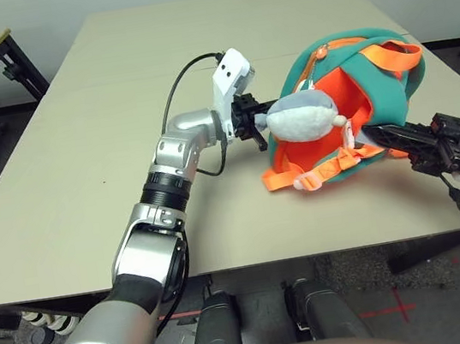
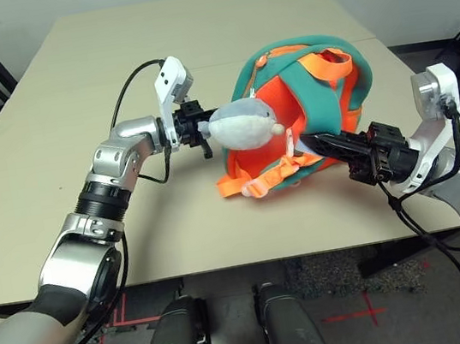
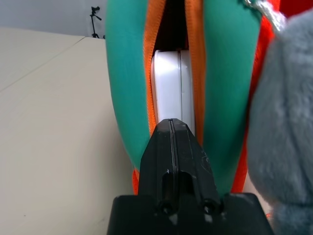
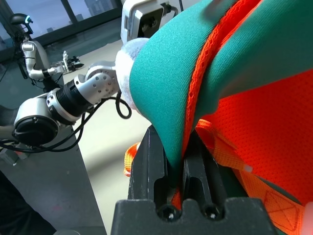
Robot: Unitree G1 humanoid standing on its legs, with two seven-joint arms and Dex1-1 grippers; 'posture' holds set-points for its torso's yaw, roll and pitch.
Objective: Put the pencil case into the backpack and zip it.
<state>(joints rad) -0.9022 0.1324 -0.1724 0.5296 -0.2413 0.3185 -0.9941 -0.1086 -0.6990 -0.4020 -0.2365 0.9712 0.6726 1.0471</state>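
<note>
Left wrist view: pencil case [image 3: 172, 95] just beyond shut left claw [image 3: 171, 128].

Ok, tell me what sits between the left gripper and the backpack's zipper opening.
Nothing visible blocks it. The shut left gripper points straight at the backpack's open orange zipper slit, with the white pencil case already inside. The plush fish charm hangs beside the gripper, not across the opening.

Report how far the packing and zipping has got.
Done: the pencil case sits inside the backpack, white between the orange zipper edges. In hand: the right gripper is shut on the backpack's teal edge, and the shut left gripper sits at the opening beside the plush fish. Left: the zipper gapes, so zipping remains.
</note>
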